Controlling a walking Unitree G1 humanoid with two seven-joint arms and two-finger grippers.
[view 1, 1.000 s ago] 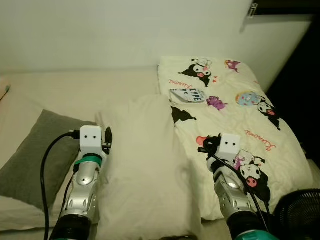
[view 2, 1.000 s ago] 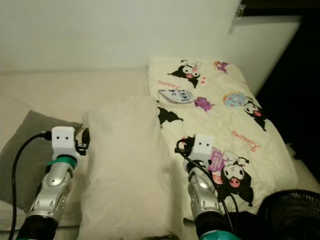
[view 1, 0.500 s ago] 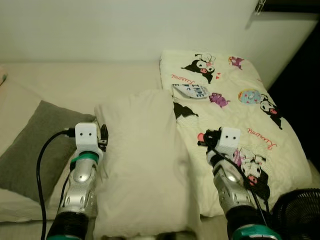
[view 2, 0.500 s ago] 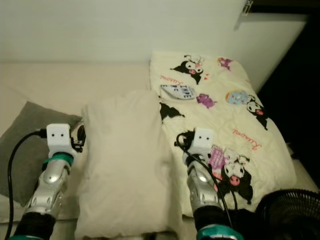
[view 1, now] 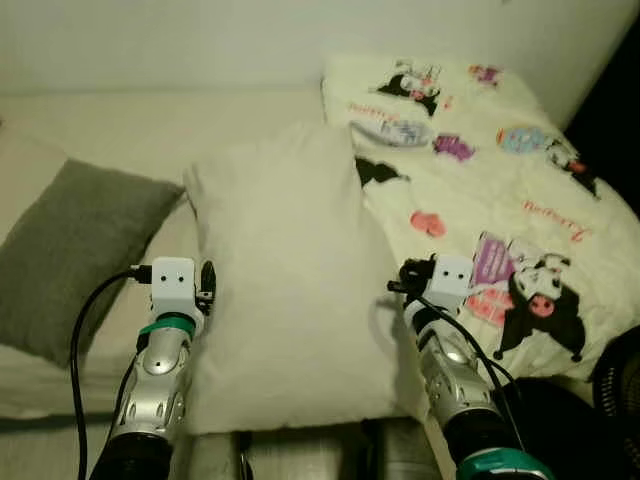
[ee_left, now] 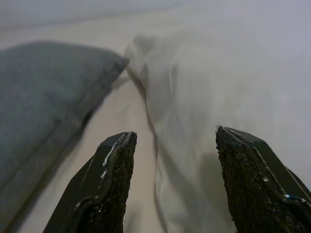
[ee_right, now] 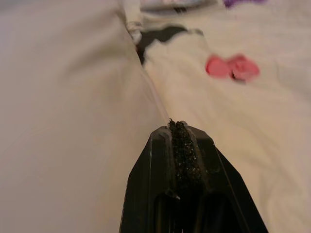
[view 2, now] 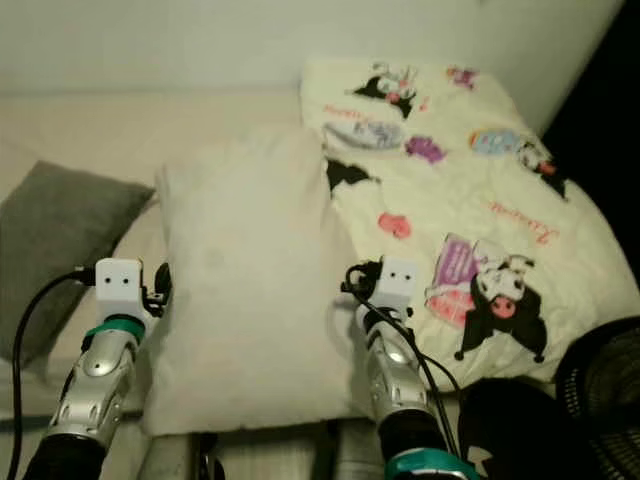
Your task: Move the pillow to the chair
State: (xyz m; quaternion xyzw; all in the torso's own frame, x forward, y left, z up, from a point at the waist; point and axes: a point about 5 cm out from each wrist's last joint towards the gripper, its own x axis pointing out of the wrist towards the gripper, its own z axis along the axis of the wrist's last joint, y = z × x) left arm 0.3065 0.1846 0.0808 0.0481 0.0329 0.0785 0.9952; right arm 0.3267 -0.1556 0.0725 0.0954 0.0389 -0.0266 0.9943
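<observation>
A bed [view 1: 110,130] covered in a plain cream sheet runs along a pale wall [view 1: 200,40]. On the bed's left part lies a grey cushion [view 1: 70,250], flat and slightly askew, and its right part is covered by a cream quilt [view 1: 500,200] printed with black-and-white cartoon figures, pink hearts and purple shapes. Past the bed's near right corner, a dark round fan [view 2: 610,390] stands at the quilt's edge.

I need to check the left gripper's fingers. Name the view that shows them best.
The left wrist view: the left gripper stands open at the white pillow's edge. The eye views show its white wrist block beside the pillow.
</observation>
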